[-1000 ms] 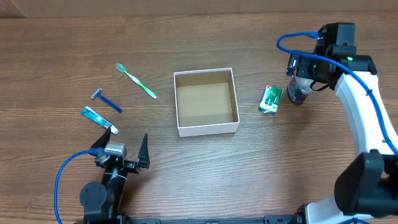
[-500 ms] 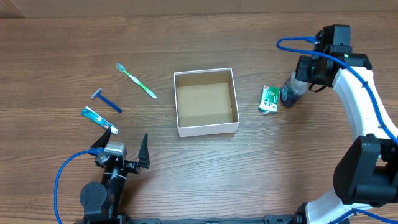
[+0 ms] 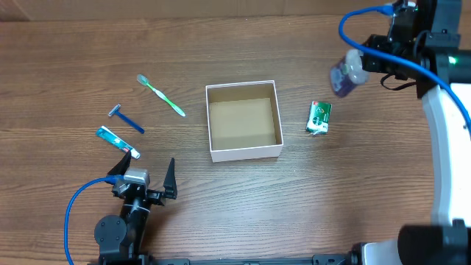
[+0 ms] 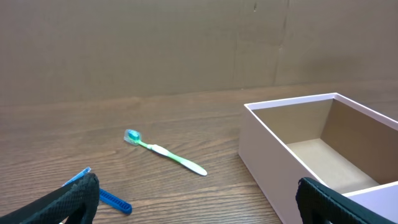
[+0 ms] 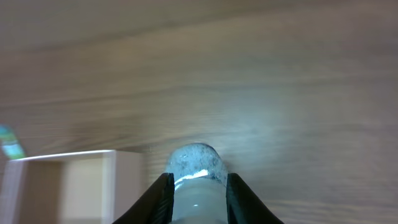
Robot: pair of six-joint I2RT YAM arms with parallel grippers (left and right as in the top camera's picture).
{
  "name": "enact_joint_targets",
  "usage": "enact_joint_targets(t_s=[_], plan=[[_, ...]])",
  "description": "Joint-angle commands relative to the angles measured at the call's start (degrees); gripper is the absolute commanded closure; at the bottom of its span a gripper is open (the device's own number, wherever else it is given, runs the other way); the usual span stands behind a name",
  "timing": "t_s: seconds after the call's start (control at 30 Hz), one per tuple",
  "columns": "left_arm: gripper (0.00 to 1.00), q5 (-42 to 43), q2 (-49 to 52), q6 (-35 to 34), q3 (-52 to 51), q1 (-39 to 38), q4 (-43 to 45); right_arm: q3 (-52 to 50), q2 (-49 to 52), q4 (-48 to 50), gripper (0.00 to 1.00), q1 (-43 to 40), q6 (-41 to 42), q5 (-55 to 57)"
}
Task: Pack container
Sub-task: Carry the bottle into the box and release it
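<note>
Right claw [image 3: 360, 65] is clamped on a small rounded clear bottle [image 3: 344, 76] above the woodgrain table [image 3: 221, 213]. Left claw [image 3: 144, 174] sits spread apart near the square white cardboard box [image 3: 246, 153].

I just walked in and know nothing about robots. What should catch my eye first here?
The white-walled container sits open and empty mid-table. At the far right, the right gripper holds a small clear bottle in the air, with a green packet on the table nearby. A toothbrush, razor and toothpaste tube lie scattered on the left.
</note>
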Motion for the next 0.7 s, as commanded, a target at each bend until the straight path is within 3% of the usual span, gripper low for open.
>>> enact_joint_targets(t_s=[0.0,0.1,0.3,0.53,0.67], plan=[[0.00,0.0,-0.5,0.7,-0.2,0.3,0.0,2.6,-4.9,0.4,0.71,6.3,3.8,-8.1],[0.00,0.0,-0.5,0.7,-0.2,0.3,0.0,2.5,-4.7,0.3,0.71,14.3,7.8,-7.9],[0.00,0.0,-0.5,0.7,-0.2,0.3,0.0,2.4,3.1,5.0,0.71,29.1,20.6,4.9],[0.00,0.0,-0.5,0.7,-0.2,0.3,0.0,2.4,15.2,14.6,0.71,35.3,31.4,17.0],[0.00,0.0,-0.5,0.7,-0.2,0.3,0.0,2.4,18.3,17.8,0.71,36.2,31.3,20.0]])
